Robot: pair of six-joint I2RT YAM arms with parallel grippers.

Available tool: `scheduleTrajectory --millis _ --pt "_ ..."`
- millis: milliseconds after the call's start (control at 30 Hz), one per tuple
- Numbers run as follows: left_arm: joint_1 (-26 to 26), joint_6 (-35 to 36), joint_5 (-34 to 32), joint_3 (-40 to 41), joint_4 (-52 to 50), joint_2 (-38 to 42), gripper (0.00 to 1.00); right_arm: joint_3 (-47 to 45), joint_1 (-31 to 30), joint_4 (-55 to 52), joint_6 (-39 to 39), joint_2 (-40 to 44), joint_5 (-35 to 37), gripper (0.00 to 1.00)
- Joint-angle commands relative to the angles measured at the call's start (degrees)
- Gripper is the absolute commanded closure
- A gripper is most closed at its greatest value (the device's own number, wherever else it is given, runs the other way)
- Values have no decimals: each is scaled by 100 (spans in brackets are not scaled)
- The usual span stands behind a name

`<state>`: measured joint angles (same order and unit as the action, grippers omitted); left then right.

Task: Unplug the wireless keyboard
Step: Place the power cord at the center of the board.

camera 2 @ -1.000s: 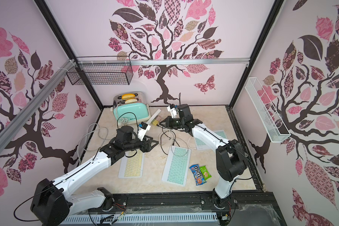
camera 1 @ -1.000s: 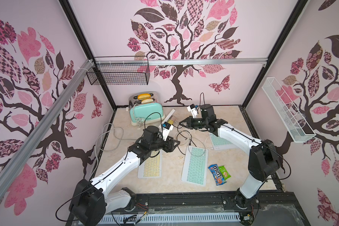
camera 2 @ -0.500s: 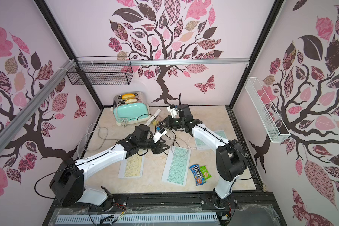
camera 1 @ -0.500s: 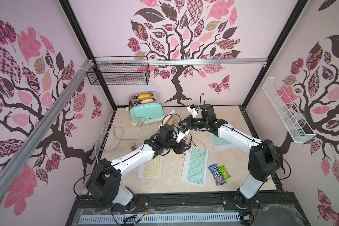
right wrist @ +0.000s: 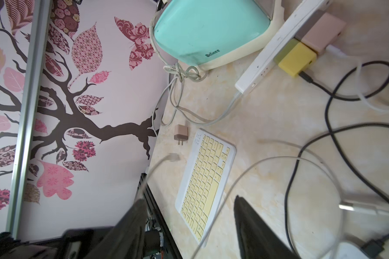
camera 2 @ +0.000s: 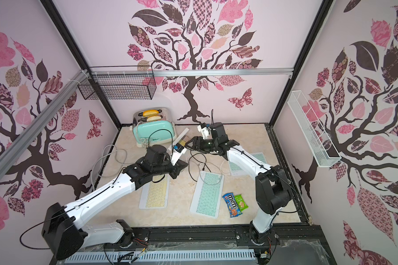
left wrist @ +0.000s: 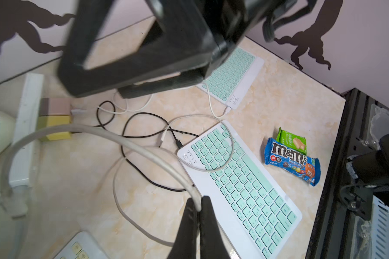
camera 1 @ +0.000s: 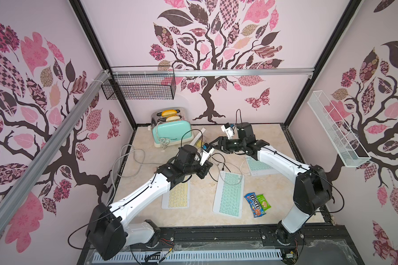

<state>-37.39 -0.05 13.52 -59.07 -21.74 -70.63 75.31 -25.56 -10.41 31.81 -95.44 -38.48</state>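
Left fingers (left wrist: 186, 224) pinch the white cable (left wrist: 121, 139), its plug (left wrist: 10, 203) dangling free; right fingers (right wrist: 252, 224) stand apart; yellow keyboard (right wrist: 204, 179) looks unplugged.

Mint keyboard (camera 2: 206, 195) between a yellow keyboard (camera 2: 154, 195) and an M&M's bag (camera 2: 232, 205), teal toaster (camera 2: 153, 132) with bread way back

Robot lab booth: black frame (camera 1: 318, 62), tree-decal walls (camera 1: 216, 34), marble-look tabletop (camera 1: 200, 218), rail-mounted left arm (camera 1: 143, 195), right arm (camera 1: 283, 163).
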Motion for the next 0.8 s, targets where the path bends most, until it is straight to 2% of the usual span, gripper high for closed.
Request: scheduleTrajectory --millis 0,67,133,267,367,500,600,767 --pt "296 -330 -337 -747 -1047 394 100 -453 493 318 7 472 210 29" --pt "440 -466 -602 -1262 -1574 510 100 -834 747 588 94 652 225 26" --pt "523 -634 -1228 -1842 -2098 555 100 -1108 883 716 17 757 209 25" --pt "756 -937 -2424 -3170 -3287 309 100 -1445 862 836 -125 756 -46 25" --pt "1179 -1064 -2861 -4102 -3981 80 100 -1600 676 913 -254 734 -195 26" --pt "2041 -1065 -3114 -4925 -4193 -4 100 -1529 210 655 -615 713 -45 26" --pt "2870 -1077 -2762 -5422 -4194 -38 100 -1481 -111 658 -605 631 -28 26" --pt "4092 -991 -2633 -5541 -4372 -212 100 -1559 -283 944 -388 433 -159 28"
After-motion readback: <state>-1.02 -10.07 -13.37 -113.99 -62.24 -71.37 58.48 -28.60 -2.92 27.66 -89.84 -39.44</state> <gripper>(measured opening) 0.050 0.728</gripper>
